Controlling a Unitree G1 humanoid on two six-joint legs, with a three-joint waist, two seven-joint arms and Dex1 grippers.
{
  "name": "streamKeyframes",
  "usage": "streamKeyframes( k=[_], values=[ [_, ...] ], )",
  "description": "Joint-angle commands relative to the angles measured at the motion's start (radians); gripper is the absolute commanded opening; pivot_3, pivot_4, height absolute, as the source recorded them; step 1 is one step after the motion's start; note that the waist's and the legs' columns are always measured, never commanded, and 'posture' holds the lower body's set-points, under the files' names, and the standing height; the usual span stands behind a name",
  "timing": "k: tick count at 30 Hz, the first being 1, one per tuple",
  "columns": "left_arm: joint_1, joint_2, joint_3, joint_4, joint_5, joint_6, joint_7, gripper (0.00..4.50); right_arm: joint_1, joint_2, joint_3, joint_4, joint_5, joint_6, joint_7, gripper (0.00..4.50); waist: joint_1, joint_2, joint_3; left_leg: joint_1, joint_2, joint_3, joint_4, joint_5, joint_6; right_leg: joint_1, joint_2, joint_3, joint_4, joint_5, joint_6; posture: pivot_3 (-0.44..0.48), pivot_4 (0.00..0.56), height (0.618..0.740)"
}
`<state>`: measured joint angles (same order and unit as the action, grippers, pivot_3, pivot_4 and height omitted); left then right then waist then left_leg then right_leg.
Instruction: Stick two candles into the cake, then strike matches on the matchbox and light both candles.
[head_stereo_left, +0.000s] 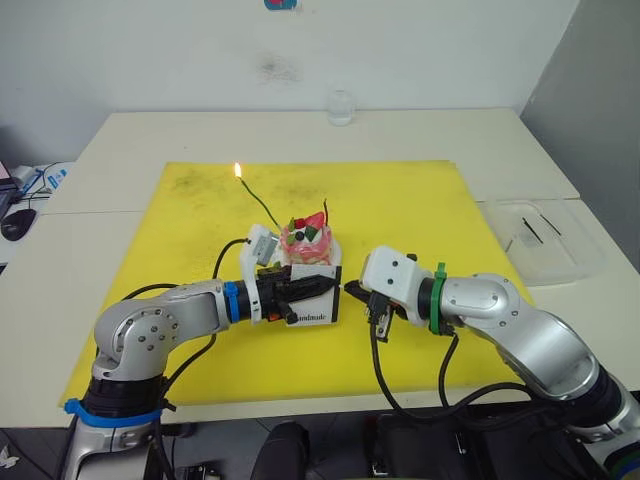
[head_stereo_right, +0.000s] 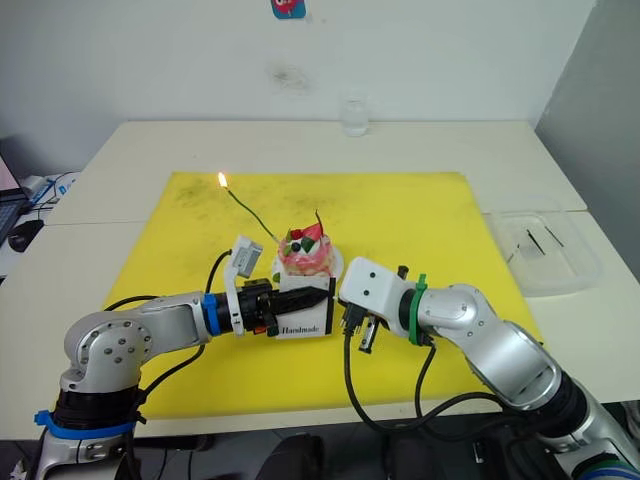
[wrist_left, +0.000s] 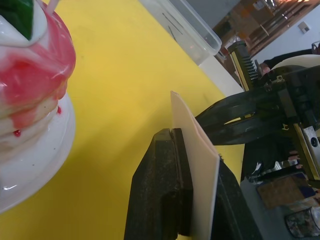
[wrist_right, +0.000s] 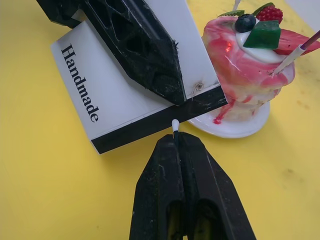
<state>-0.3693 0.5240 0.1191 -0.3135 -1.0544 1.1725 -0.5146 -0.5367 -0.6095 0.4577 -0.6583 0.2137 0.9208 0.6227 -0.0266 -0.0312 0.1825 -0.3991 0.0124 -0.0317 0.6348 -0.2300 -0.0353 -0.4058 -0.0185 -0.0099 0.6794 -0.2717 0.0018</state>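
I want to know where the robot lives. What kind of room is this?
Probably a lab or office workroom: plain white tables pushed together, a bare wall, a yellow mat laid out for the cake, and computer gear to one side.

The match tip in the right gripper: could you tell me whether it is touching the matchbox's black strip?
Touching: in the right wrist view the match's white tip meets the lower edge of the matchbox's black strip.
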Motion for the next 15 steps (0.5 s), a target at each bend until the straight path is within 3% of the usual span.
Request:
streamKeyframes(
  k=[1,8,15],
  values=[
    [-0.016,-0.021,-0.001,-0.043,-0.027,-0.015,-0.007,0.00,-0.024,0.006,0.014,-0.015,0.003,-0.072,0.052,0.04,0.000,0.000,0.000,0.000,0.000,0.000,0.000,0.000,0.000,0.000,0.000,0.000,0.000,0.000,0.000,0.000,0.150,0.740],
    [-0.019,0.019,0.001,0.004,0.061,-0.073,-0.029,0.00,-0.003,-0.132,-0.124,-0.066,0.109,-0.114,0.231,0.04,0.001,0.000,0.000,0.000,0.000,0.000,0.000,0.000,0.000,0.000,0.000,0.000,0.000,0.000,0.000,0.000,0.150,0.740],
    [0.045,0.084,-0.002,-0.030,0.084,-0.084,-0.080,0.00,-0.026,-0.120,-0.180,-0.057,0.151,-0.088,0.217,0.04,-0.002,0.000,0.000,0.001,0.001,0.000,0.000,0.000,0.000,0.000,0.000,0.000,0.000,0.000,0.000,0.000,0.150,0.740]
  ],
)
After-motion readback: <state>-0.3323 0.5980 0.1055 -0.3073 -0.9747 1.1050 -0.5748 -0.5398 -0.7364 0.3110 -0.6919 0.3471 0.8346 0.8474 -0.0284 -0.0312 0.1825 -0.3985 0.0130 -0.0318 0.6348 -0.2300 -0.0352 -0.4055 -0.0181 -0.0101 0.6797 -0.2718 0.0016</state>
